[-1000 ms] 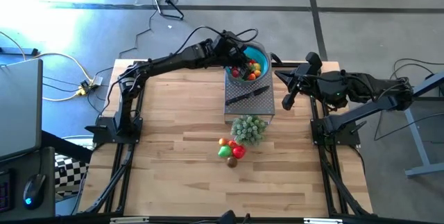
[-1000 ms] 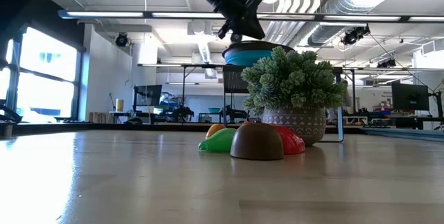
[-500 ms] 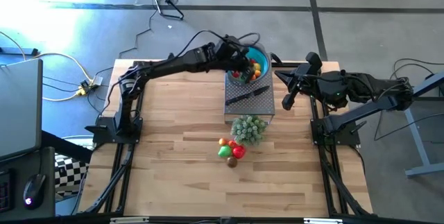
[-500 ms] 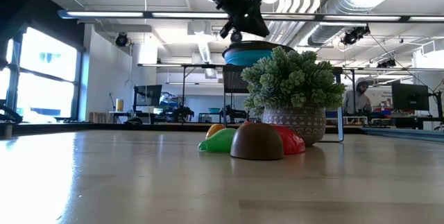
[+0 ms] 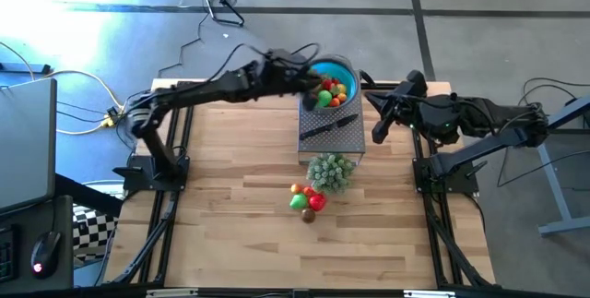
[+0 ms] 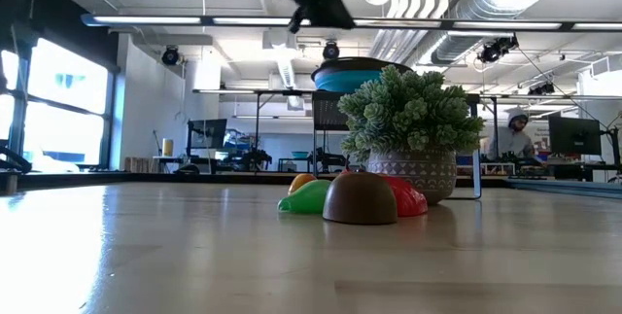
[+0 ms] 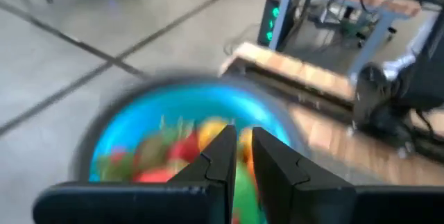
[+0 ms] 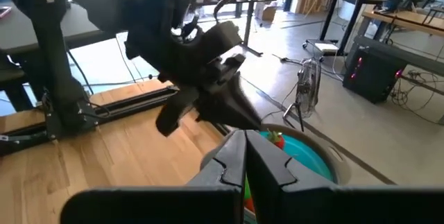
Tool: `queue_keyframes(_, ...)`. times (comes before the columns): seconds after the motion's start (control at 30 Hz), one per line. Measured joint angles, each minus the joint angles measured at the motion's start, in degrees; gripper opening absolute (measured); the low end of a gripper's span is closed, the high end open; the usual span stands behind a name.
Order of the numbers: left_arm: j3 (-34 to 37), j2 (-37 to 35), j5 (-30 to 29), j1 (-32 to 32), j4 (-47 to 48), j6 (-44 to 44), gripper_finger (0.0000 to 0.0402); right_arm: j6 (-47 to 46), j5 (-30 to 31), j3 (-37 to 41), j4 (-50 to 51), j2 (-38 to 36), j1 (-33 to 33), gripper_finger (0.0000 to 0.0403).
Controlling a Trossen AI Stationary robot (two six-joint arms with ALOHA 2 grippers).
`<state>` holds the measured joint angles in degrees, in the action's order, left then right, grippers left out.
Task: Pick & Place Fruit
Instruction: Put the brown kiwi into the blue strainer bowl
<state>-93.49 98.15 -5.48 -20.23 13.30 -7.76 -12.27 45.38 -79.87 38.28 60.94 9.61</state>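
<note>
A blue bowl (image 5: 349, 69) (image 6: 352, 78) (image 7: 118, 130) at the table's far edge holds several small red, orange, yellow and green fruits (image 5: 330, 90). More fruits (image 5: 307, 199), a brown one (image 6: 360, 198), a green, a red and an orange, lie on the table near the middle. My left gripper (image 5: 310, 78) (image 6: 321, 11) (image 7: 243, 144) hangs just left of the bowl and above it, slightly open, with nothing between its fingers. My right gripper (image 5: 375, 136) (image 8: 244, 151) waits shut above the table's right side.
A potted pale green plant (image 5: 330, 170) (image 6: 412, 120) stands just beyond the loose fruits. Between it and the bowl lies a grey perforated board (image 5: 343, 139) with a black-handled knife (image 5: 324, 128). Bare wood spreads across the near and left parts of the table. A person (image 6: 512, 134) shows in the room behind.
My left gripper has drawn back slightly toward the table's left edge and risen a little, staying slightly open. The fruits in the bowl now show more fully.
</note>
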Motion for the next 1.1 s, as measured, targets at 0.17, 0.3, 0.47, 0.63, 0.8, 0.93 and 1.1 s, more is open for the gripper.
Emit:
queue_keyframes(0.17,16.6,-11.6,5.4,-2.0,-10.8,2.6,0.0044,0.3,0.0,0.0,-1.2,0.7,-0.9,0.0002)
queue_keyframes(0.3,24.9,-20.4,6.5,-3.4,-13.4,6.6,0.0044,0.5,-0.2,0.0,-3.2,1.8,-3.0,0.0002)
queue_keyframes(0.47,31.2,-31.1,7.9,-4.0,-13.7,8.3,0.0044,2.8,-1.0,0.0,-6.0,3.4,-5.4,0.0002)
queue_keyframes(0.63,37.3,-42.4,8.1,-4.0,-12.5,7.9,0.0044,5.1,-6.1,0.0,-8.3,5.3,-6.9,0.0002)
queue_keyframes(0.8,43.6,-54.6,8.1,-4.6,-9.0,5.8,0.0044,5.0,-12.3,0.0,-9.0,6.3,-7.5,0.0002)
queue_keyframes(0.93,48.1,-63.5,8.1,-4.5,-6.8,3.6,0.0044,4.7,-16.9,0.0,-9.7,6.8,-7.1,0.0002)
queue_keyframes(1.1,51.7,-73.1,8.1,-4.5,-5.2,-0.9,0.0044,4.4,-23.3,0.0,-11.1,6.8,-5.5,0.0002)
